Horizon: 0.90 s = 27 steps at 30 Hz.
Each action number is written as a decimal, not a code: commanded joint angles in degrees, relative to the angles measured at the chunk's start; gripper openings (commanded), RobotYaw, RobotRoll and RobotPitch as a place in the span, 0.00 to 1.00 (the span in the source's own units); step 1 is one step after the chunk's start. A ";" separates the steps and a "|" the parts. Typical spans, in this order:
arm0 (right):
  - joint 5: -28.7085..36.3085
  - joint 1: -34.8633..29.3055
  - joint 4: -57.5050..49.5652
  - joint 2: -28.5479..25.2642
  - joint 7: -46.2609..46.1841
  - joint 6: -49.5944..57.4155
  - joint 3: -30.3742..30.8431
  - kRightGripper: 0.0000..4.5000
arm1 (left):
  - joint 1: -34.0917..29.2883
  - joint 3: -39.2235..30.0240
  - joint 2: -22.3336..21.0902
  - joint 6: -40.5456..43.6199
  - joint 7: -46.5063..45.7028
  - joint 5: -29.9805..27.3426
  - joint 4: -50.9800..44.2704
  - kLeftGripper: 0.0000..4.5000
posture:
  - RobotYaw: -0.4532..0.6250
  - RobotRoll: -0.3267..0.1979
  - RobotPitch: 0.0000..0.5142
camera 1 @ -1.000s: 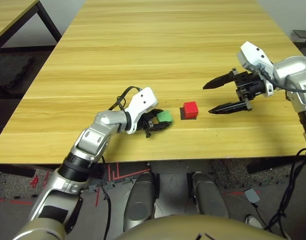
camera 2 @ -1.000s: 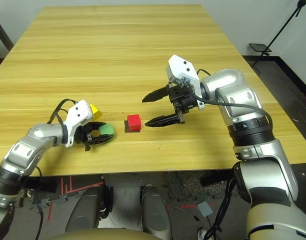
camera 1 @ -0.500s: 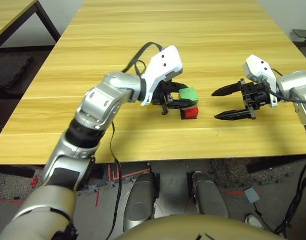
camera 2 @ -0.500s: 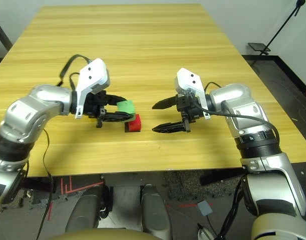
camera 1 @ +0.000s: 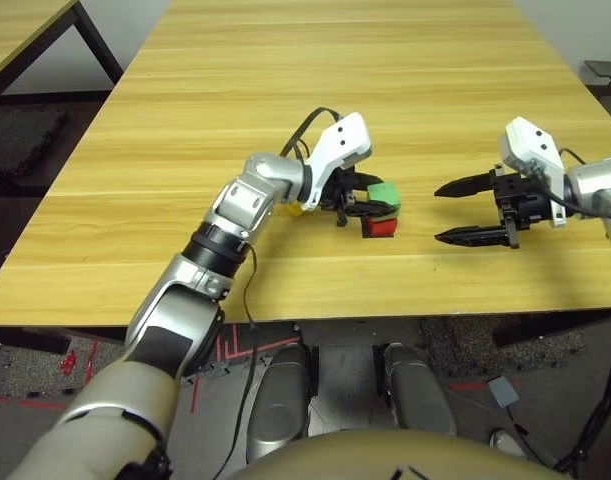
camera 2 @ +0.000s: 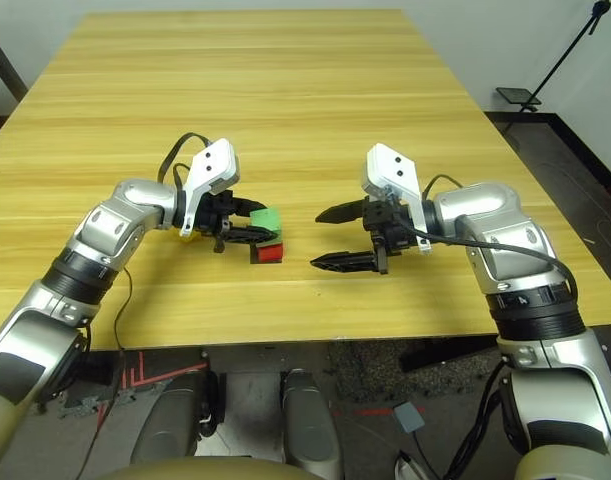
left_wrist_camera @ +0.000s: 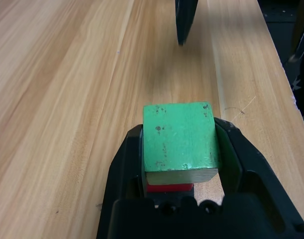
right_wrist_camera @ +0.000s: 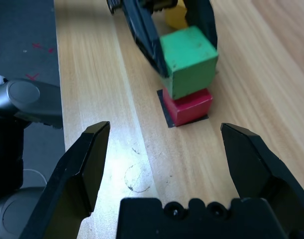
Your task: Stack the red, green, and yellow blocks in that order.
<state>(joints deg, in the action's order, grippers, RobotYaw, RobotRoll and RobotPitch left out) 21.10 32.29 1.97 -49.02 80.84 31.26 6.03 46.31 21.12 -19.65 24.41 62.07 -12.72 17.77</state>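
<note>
Black patch point(right_wrist_camera: 164, 108) under the red block point(right_wrist_camera: 188, 107)

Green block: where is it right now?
In the left eye view, the green block is between the left gripper's fingers, directly above the red block, with the open right gripper off to its right.

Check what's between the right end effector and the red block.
Only bare tabletop, plus a narrow edge of the black patch beside the red block; the right wrist view shows it, looking past the right end effector.
</note>
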 commanded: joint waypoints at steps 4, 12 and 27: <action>1.36 -0.78 -2.31 -1.11 -0.78 1.82 -0.86 1.00 | -0.15 -0.49 1.37 -1.79 0.45 1.43 1.20 0.46 | 0.51 0.44 0.21; 1.67 -0.65 -3.04 -0.70 -1.21 2.68 -0.68 1.00 | -0.80 -0.76 1.75 -3.26 0.02 2.67 2.75 0.46 | 0.52 0.44 0.22; 0.73 2.07 0.56 0.19 -0.30 0.79 -0.05 1.00 | -2.19 -11.29 -9.69 24.84 -6.52 -2.99 -25.88 0.99 | 0.58 0.46 0.20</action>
<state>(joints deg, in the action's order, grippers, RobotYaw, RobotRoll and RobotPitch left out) 21.58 33.52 2.08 -48.80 80.21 32.71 6.11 44.23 11.28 -27.91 44.02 57.04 -14.50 -4.72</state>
